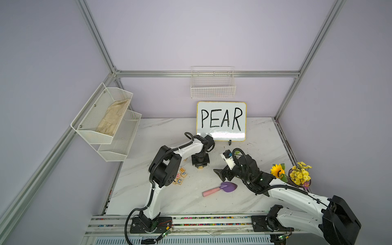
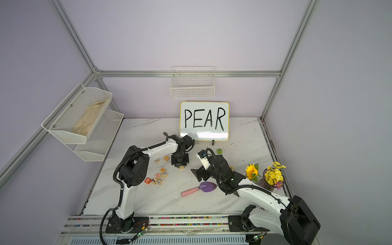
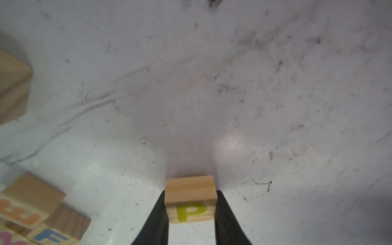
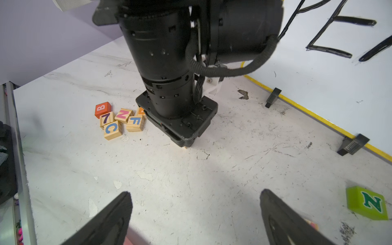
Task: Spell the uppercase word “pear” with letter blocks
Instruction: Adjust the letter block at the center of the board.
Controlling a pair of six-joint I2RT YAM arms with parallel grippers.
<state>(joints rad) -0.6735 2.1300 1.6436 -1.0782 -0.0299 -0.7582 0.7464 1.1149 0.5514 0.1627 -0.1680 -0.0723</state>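
Note:
A pale-wood letter block with a yellow-green P (image 3: 191,203) sits between the black fingers (image 3: 158,214) of my left gripper (image 3: 191,192), which is shut on it. The block is at or just above the tabletop. In both top views this gripper (image 1: 200,166) (image 2: 181,166) points straight down in front of the whiteboard. An A block (image 2: 166,158) lies to its left. A block with an orange letter like an E (image 3: 21,214) lies in the cluster (image 2: 158,177). My right gripper (image 4: 196,192) (image 1: 220,172) hangs open and empty above bare table.
The whiteboard reading PEAR (image 1: 221,121) leans at the back on the marble table (image 1: 161,197). An orange B cube (image 4: 102,109) and wooden 7, N, C and F cubes (image 4: 135,123) lie left. A green N cube (image 4: 367,203), a purple trowel (image 1: 220,188) and flowers (image 1: 297,175) are right.

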